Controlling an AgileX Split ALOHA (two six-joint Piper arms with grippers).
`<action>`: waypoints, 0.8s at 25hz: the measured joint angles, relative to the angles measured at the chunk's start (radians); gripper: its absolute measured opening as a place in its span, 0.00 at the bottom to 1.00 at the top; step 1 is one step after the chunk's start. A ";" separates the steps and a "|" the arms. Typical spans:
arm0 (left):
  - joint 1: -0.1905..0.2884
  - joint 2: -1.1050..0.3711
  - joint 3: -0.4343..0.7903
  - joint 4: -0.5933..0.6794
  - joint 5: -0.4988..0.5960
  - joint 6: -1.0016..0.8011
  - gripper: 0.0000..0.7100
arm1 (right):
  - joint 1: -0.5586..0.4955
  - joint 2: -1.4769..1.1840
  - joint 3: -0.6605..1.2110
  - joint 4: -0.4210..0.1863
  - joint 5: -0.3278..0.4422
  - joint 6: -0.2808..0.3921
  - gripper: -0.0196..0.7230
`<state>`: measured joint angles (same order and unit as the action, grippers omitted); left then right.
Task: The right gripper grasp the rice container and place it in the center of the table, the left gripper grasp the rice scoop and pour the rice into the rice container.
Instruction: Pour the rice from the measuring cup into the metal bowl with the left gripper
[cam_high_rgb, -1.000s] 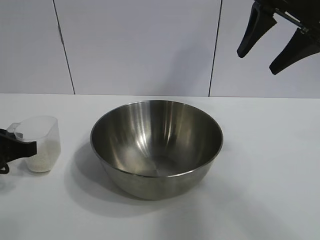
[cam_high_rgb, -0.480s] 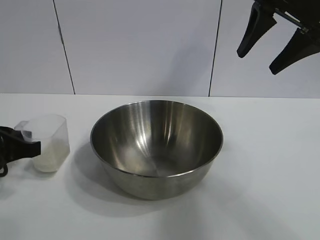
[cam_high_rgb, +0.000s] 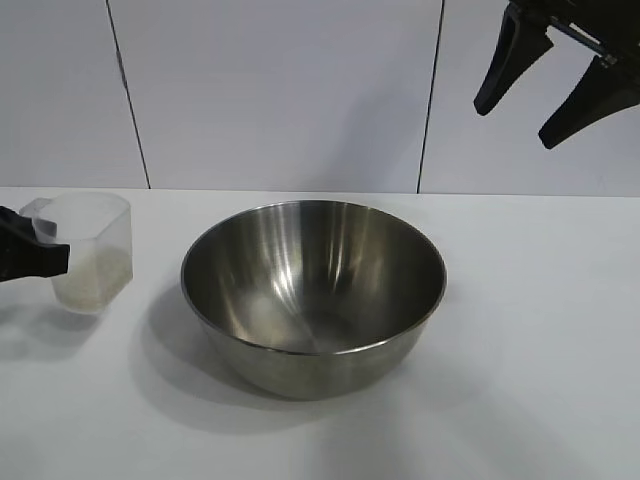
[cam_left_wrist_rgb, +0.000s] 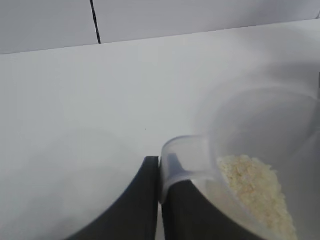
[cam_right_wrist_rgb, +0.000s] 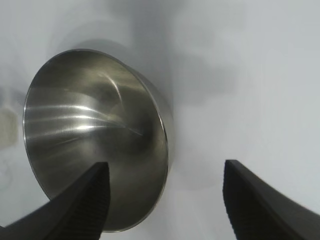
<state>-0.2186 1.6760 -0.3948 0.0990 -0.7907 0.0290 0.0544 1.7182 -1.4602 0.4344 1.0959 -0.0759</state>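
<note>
So in the outside view the steel bowl (cam_high_rgb: 313, 295) sits pretty much mid-frame on the white table (cam_high_rgb: 540, 330), upright and empty-looking inside. The right gripper (cam_high_rgb: 545, 85) hangs way up in the upper right corner, jaws spread wide with nothing between them, well apart from the bowl. That part of the job looks done. Over at the far left edge, the left gripper (cam_high_rgb: 28, 256) is clamped on the handle of the little clear scoop (cam_high_rgb: 90, 250), which looks lifted a bit off the table, near the bowl but not over it. A low layer of rice (cam_high_rgb: 90, 275) shows through the plastic.

Left wrist view: the two black fingers (cam_left_wrist_rgb: 142, 200) pinch the scoop (cam_left_wrist_rgb: 235, 170) by its handle tab at the lower middle of the frame, and the rice (cam_left_wrist_rgb: 255, 187) is an off-white grainy heap at the lower right. The scoop is see-through and slightly cloudy.

Right wrist view: the bowl (cam_right_wrist_rgb: 95, 135) fills the left half, shiny with streaky reflections, and the right gripper's (cam_right_wrist_rgb: 165, 197) open fingertips poke in along the bottom edge.

Guessing the current step is carrying the scoop over; next it needs to get above the rim and tip.
</note>
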 joint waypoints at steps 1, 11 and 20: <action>0.000 -0.016 -0.018 0.010 0.030 0.000 0.01 | 0.000 0.000 0.000 0.000 0.000 0.000 0.63; 0.000 -0.046 -0.179 0.267 0.215 -0.161 0.01 | 0.000 0.000 0.000 0.000 -0.002 0.000 0.63; 0.000 -0.046 -0.296 0.539 0.310 -0.348 0.01 | 0.000 0.000 0.000 0.000 -0.020 -0.002 0.63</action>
<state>-0.2186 1.6303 -0.6908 0.6378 -0.4810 -0.3185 0.0544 1.7182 -1.4602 0.4346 1.0761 -0.0783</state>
